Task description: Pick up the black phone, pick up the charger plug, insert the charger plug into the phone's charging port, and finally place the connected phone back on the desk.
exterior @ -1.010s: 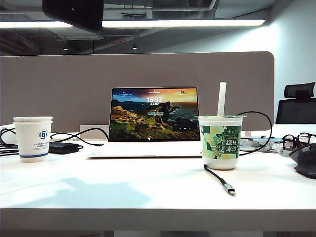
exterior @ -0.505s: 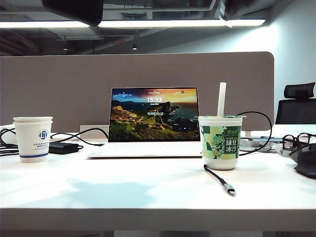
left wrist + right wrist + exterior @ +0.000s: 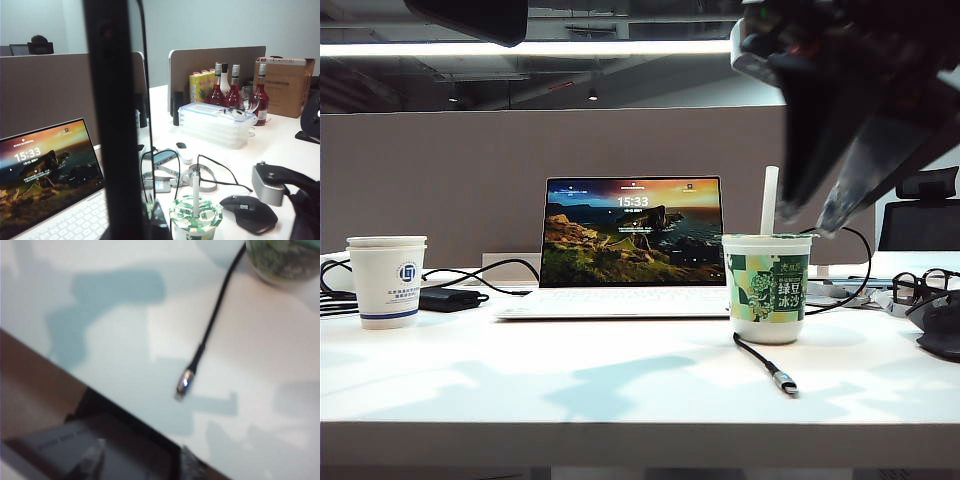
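The white desk (image 3: 520,385) stands before a grey partition (image 3: 440,180) under strip lights, with an open laptop (image 3: 630,245), a paper cup (image 3: 387,280) at the left and a green drink cup (image 3: 767,287) with a straw right of centre. The plug (image 3: 784,381) lies on the desk just in front of the drink cup, its cable running back toward the cup and its silver tip pointing at the front edge, slightly rightward. The right gripper (image 3: 812,218) hangs blurred above the drink cup, fingers apart and empty. The left gripper (image 3: 150,220) is mostly cut off at the wrist view's edge; it is closed on an upright phone (image 3: 112,125), seen edge-on as a dark bar.
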